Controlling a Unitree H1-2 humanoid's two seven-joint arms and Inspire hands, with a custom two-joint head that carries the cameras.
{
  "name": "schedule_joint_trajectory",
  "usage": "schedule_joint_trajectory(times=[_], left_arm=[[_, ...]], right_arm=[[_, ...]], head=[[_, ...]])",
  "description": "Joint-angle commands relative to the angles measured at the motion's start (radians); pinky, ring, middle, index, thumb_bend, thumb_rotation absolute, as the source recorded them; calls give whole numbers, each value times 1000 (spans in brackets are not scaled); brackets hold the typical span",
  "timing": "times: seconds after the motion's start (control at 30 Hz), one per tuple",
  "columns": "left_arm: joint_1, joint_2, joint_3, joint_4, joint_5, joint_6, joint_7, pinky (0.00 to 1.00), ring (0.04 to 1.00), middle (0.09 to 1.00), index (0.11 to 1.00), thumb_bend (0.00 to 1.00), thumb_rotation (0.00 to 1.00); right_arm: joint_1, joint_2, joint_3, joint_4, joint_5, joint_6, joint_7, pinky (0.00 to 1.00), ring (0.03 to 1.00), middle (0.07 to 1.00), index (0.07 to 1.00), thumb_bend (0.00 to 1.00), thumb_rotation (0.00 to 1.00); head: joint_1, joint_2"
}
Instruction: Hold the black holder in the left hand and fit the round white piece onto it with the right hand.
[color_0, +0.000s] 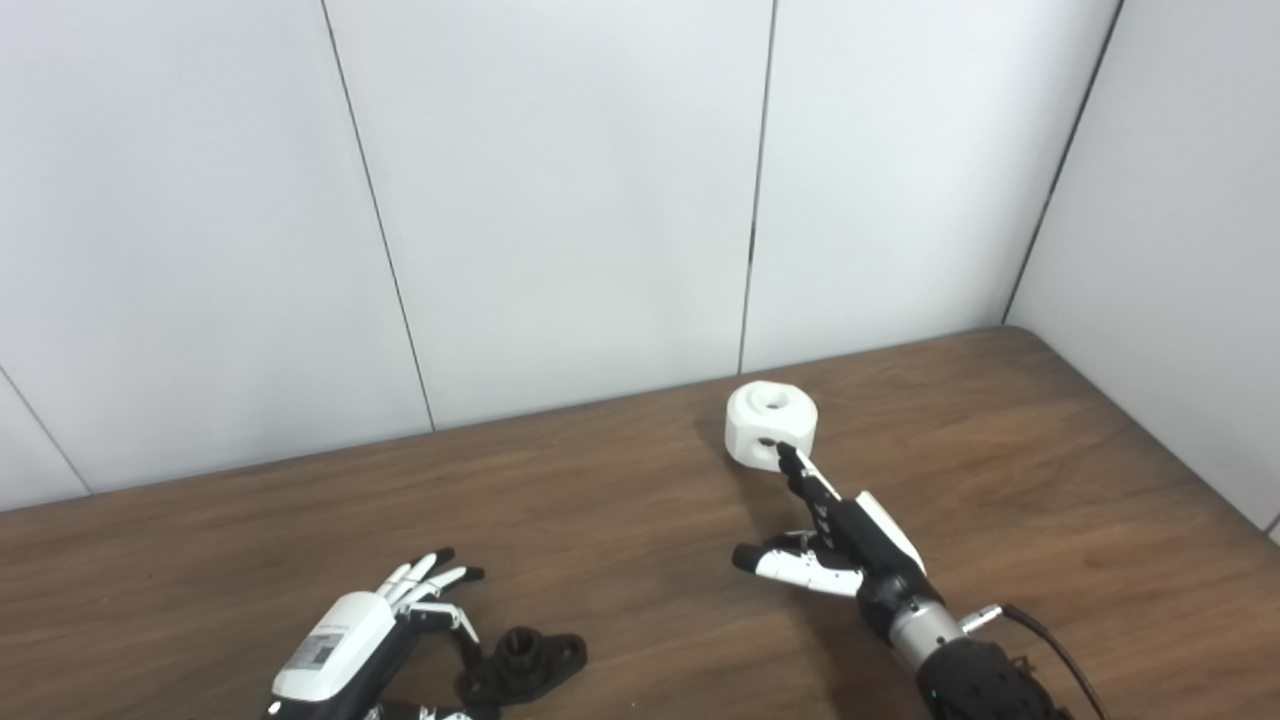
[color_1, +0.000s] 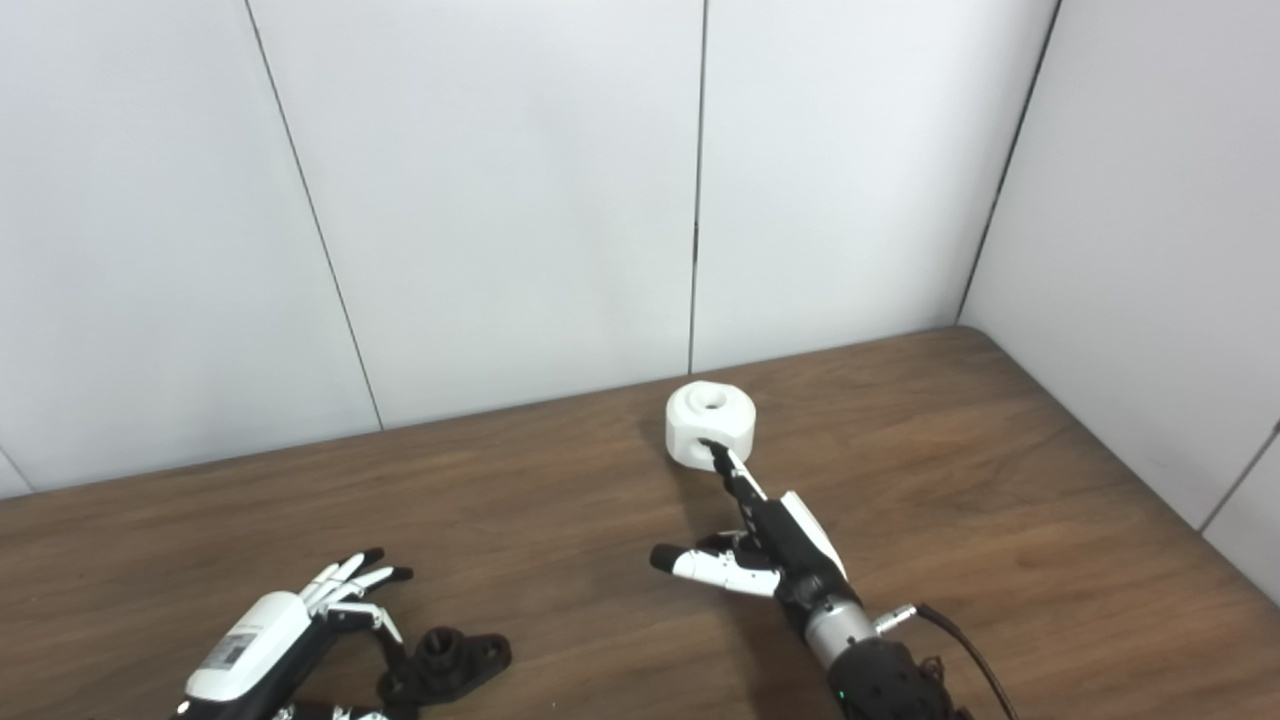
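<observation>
The round white piece (color_0: 770, 424) stands on the wooden table (color_0: 620, 500) near the back wall, with a hole in its top and another in its side. My right hand (color_0: 835, 540) is just in front of it, index finger stretched toward it, the tip at the hole in its front side, the other fingers curled; the thumb sticks out to the left. The black holder (color_0: 525, 665) lies flat near the front edge. My left hand (color_0: 385, 625) is right beside the holder on its left, gripping its near end between thumb and index finger, the other fingers spread.
White wall panels (color_0: 560, 200) close off the back and right side of the table. A cable (color_0: 1050, 645) trails from my right wrist. Bare wood lies between the two hands.
</observation>
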Motion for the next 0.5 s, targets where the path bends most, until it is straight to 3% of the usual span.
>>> schedule_joint_trajectory(times=[0.0,0.13,0.17,0.27,0.47], left_arm=[[-5,0,-11,8,6,6,-37,1000,999,908,480,517,50],[-3,-2,-12,-26,3,76,-86,1000,1000,938,490,518,65],[-3,-1,-14,-34,6,91,-96,1000,1000,952,570,769,142],[-1,1,-18,-60,17,127,-117,1000,1000,973,677,962,236],[1,3,-23,-79,29,160,-126,1000,1000,984,756,1000,323]], right_arm=[[34,8,-6,44,-49,87,31,699,842,904,929,485,818],[35,28,-29,40,-71,87,53,731,863,916,940,493,787],[36,31,-33,39,-77,87,59,731,862,915,939,497,784],[36,41,-47,37,-95,87,75,726,859,913,939,504,784],[35,55,-71,40,-110,87,98,713,848,912,940,509,785]], head=[[1,0],[3,0],[4,1],[5,1],[10,-1]])
